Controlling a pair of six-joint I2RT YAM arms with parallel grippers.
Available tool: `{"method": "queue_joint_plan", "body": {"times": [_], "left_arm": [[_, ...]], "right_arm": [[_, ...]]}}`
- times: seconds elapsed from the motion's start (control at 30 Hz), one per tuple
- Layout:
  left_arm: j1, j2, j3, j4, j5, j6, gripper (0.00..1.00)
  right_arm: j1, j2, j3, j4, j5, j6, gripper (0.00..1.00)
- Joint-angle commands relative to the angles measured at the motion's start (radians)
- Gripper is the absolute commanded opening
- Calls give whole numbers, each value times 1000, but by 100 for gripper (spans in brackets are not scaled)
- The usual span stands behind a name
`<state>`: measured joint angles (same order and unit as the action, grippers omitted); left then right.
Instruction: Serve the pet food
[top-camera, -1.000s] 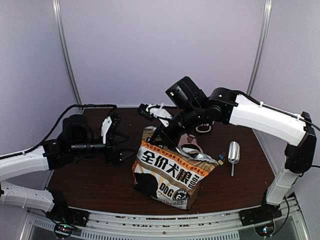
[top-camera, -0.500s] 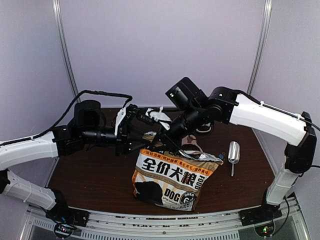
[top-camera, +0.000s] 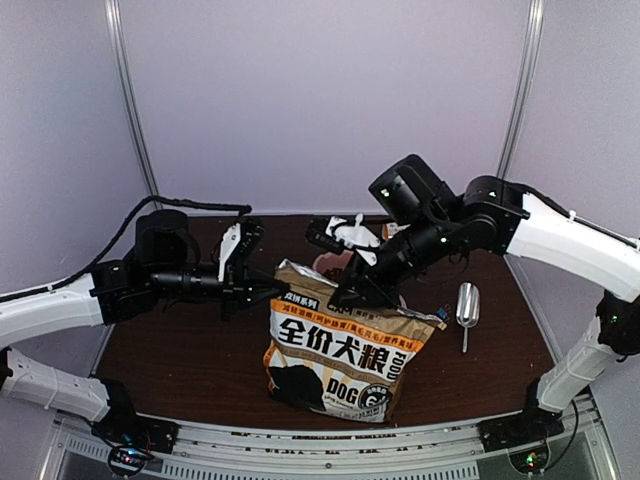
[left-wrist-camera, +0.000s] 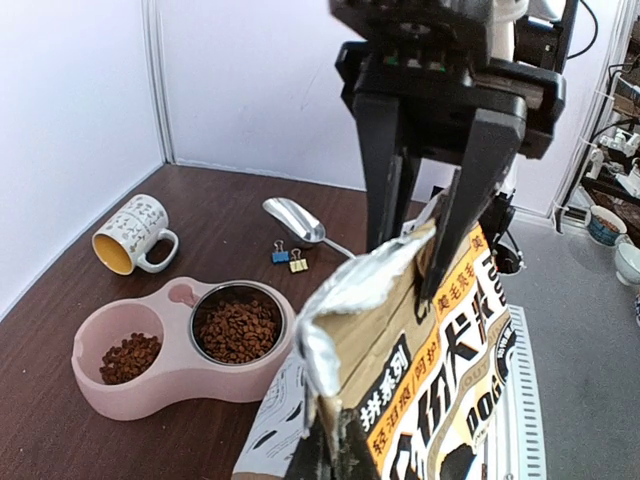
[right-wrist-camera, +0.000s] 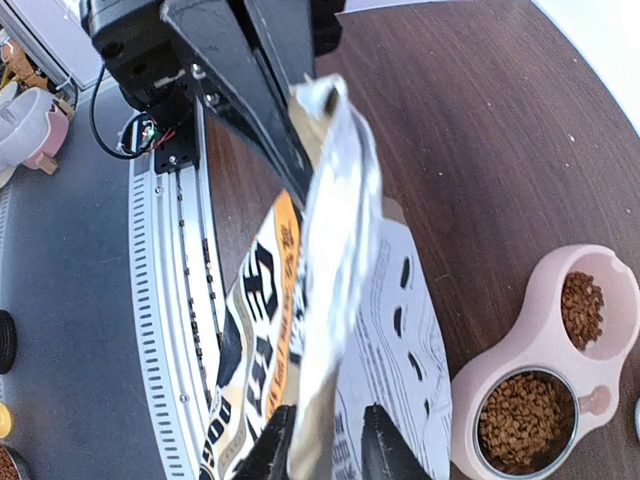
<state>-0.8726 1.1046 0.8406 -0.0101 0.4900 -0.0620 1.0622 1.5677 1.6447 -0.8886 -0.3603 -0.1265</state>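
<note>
The kraft-brown and white "DOG" bag (top-camera: 340, 350) stands upright near the table's front middle. My left gripper (top-camera: 268, 291) is shut on its top left corner, which fills the bottom of the left wrist view (left-wrist-camera: 335, 465). My right gripper (top-camera: 347, 295) is open, its fingers either side of the bag's foil top edge (right-wrist-camera: 325, 455) with a gap showing. The pet food (left-wrist-camera: 235, 330) lies as brown kibble in the steel cup of the pink double bowl (left-wrist-camera: 170, 385). A smaller heap of kibble (left-wrist-camera: 130, 356) sits in the bowl's other cup.
A metal scoop (top-camera: 467, 303) lies on the table to the right of the bag. Binder clips (left-wrist-camera: 290, 258) lie near it. A spotted white mug (left-wrist-camera: 130, 235) with a yellow inside lies on its side beyond the bowl. White walls close the table's back and sides.
My left gripper reached in from the left and shut on the bag's top corner. My right gripper, shut on the top edge before, has opened, and the arm has shifted right.
</note>
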Motion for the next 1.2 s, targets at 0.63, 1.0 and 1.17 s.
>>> {"method": "queue_joint_plan", "body": {"times": [0.63,1.0,1.17], "left_arm": [[33,-238,-63,-56,-249,31,0],[72,-312,-111,-65,-222,11,0],[72,-288,-96,-79,-168,6,0]], "right_arm": [[23,-174,-200,-133,485,31,6],[23,-259,-299,-103,476,61,3],[21,-271,-329,-64,437,64,20]]}}
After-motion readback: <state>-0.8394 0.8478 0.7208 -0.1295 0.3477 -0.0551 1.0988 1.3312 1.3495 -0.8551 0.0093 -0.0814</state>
